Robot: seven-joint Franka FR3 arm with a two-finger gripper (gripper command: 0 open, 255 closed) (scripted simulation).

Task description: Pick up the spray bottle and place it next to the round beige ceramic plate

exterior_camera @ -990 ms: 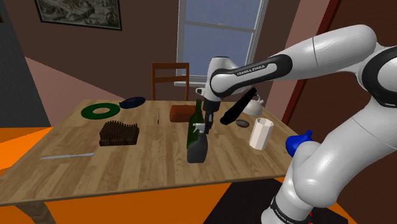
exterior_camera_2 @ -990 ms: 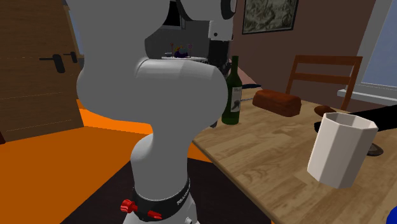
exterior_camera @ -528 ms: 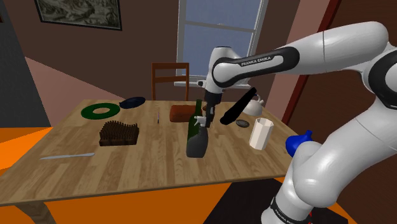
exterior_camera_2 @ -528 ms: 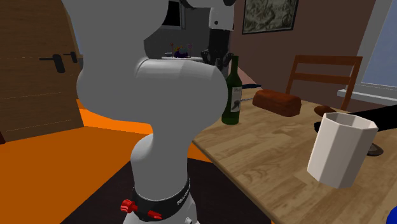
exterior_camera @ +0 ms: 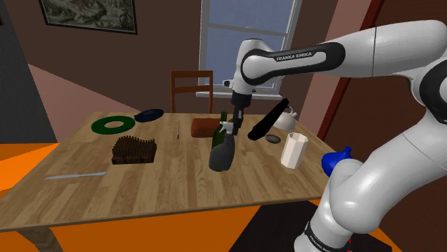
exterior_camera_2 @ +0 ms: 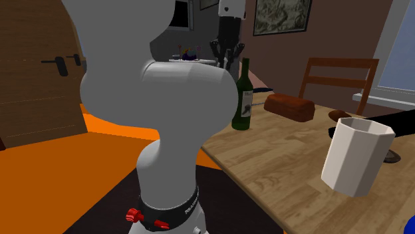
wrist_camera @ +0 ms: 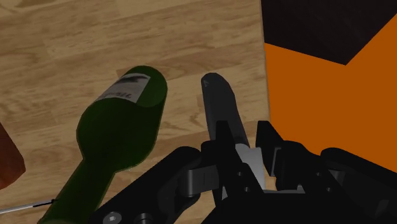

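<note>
The wine bottle [exterior_camera_2: 243,100] stands on the surface [exterior_camera: 165,187] just behind the spray bottle [exterior_camera: 222,152] — loaf [exterior_camera: 203,127] farther back, cup [exterior_camera: 294,149] at the shoulder view's right.

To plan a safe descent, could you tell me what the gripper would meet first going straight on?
The gripper points down, shut on the spray bottle; past it, the table probably comes first, just beside the wine bottle, though depth is unclear.

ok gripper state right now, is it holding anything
Gripper: shut on the spray bottle, its fingers clasping the bottle's head.
</note>
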